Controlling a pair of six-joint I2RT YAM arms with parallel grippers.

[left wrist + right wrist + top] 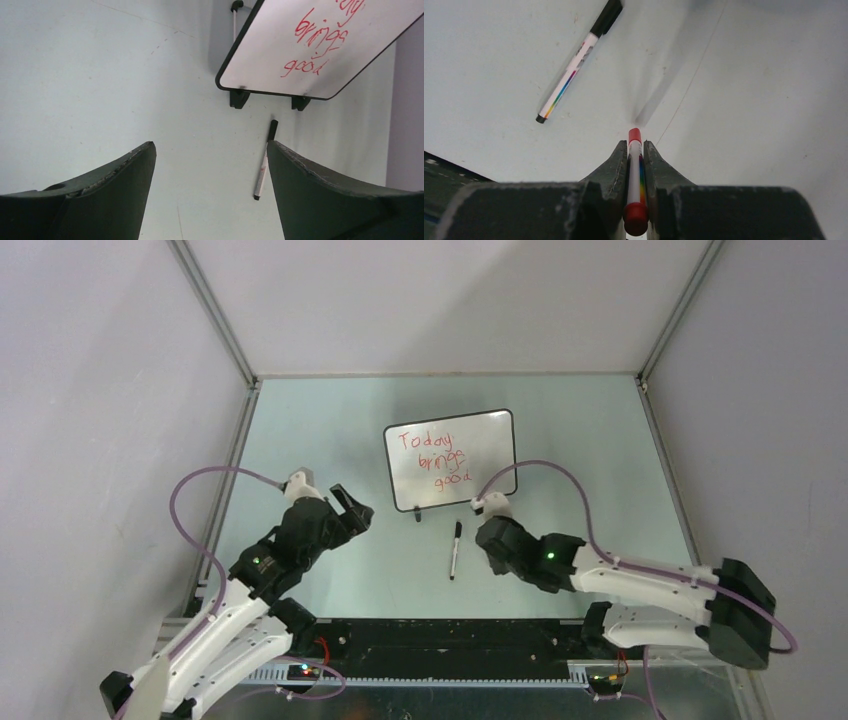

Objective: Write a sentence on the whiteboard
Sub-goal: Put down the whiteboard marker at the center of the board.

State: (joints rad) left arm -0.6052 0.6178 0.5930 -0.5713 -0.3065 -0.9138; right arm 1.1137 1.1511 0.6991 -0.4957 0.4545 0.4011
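The left arm reaches in from the near left corner of the pale green table (300, 420). Its black two-finger left gripper (352, 508) hangs over bare tabletop, well left of the board. In the left wrist view, the left gripper (210, 145) has its jaws spread wide with only table between them, so it holds nothing.

Right of it, near the middle of the table toward the far side, stands the small rectangular whiteboard with a thin black rounded frame (490, 440). It is propped on two small black feet and turned slightly counterclockwise. Its glossy white face (260, 65) carries the red handwritten sentence (440, 457) in three stacked lines, "Today", "brings", "good"; the left wrist view cuts off the top line (320, 37).

Just in front of the board's feet, a slim white marker with a black cap (455, 550) lies flat on the table, cap end toward the board (264, 167) (574, 65).

Just right of that marker is the right gripper (490, 532). Its jaws (634, 145) are closed tight on a white marker with red ends and a rainbow stripe (634, 175). The marker's red front end pokes past the fingertips, close to the table. Whether it touches cannot be told.
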